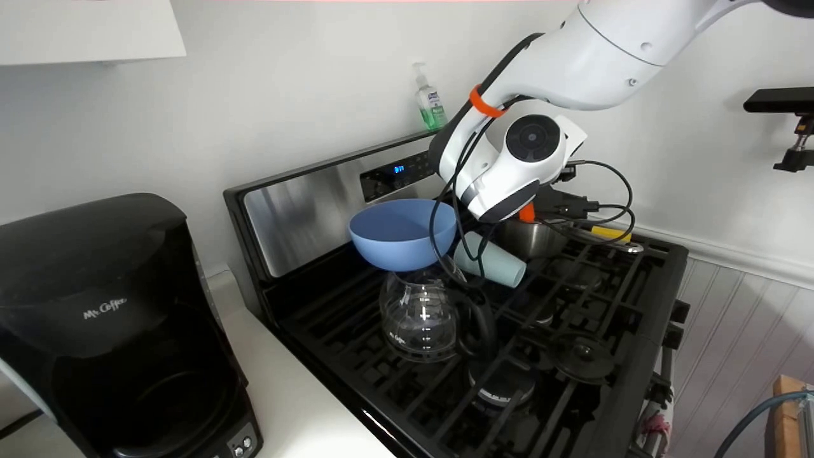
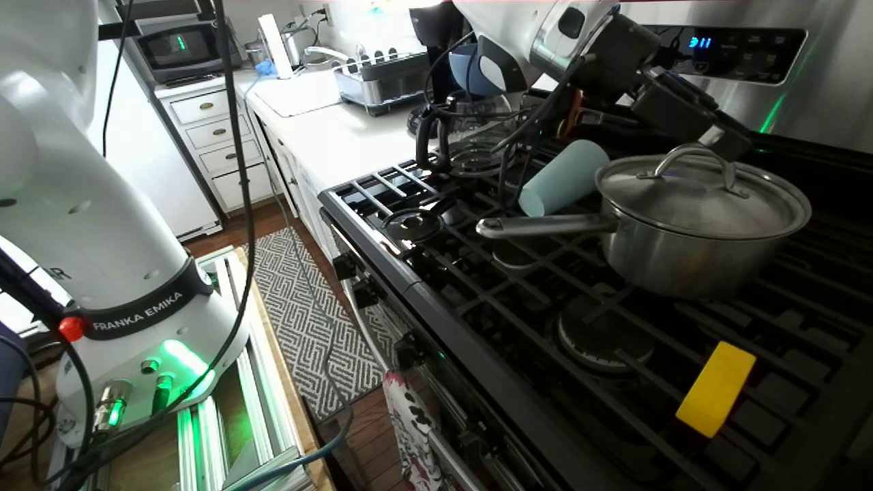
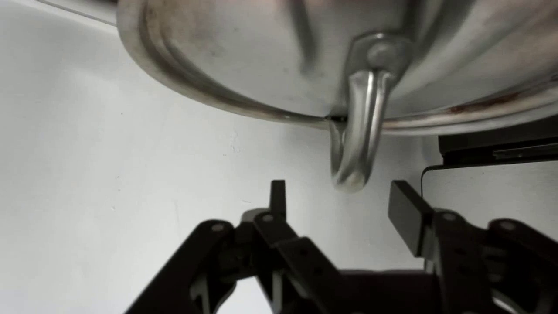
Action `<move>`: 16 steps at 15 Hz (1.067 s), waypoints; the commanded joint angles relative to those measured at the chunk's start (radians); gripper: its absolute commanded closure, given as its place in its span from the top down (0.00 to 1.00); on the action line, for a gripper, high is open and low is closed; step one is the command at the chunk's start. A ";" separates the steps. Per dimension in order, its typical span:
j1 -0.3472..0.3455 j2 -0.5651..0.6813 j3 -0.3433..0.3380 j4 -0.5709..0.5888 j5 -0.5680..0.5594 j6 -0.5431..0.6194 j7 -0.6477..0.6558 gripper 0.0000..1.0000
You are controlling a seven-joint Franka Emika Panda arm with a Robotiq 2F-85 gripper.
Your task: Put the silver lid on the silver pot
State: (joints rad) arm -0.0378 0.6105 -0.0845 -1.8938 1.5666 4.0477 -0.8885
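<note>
Fingers spread apart, I hold nothing: in the wrist view the lid handle reaches in between my tips from twelve o'clock, its crown about level with them and a gap on either side. The gap is narrower toward three o'clock, so my three-o'clock finger looks the nearer one; how deep the arch stands between the two I cannot tell. That arch shows nearly end-on to me, its long axis running away, across my nine-to-three closing line.

The silver lid lies on the silver pot, at twelve o'clock from me in the wrist view and about seven from my tips in an exterior view. There the pot's long handle points to nine, with the teal cup near it, at ten from the pot.

I judge the placing as good as done, though whether the rim is seated all round I cannot see. Backing off toward six o'clock in the wrist view seems called for, perhaps after a slight shift toward three, lest my nearer finger drag the arch and tip the lid.
</note>
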 commanded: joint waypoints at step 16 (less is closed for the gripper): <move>0.046 -0.217 0.054 -0.096 0.069 0.098 -0.033 1.00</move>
State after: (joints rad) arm 0.0331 0.4033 -0.0511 -2.0111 1.5541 4.1617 -0.9037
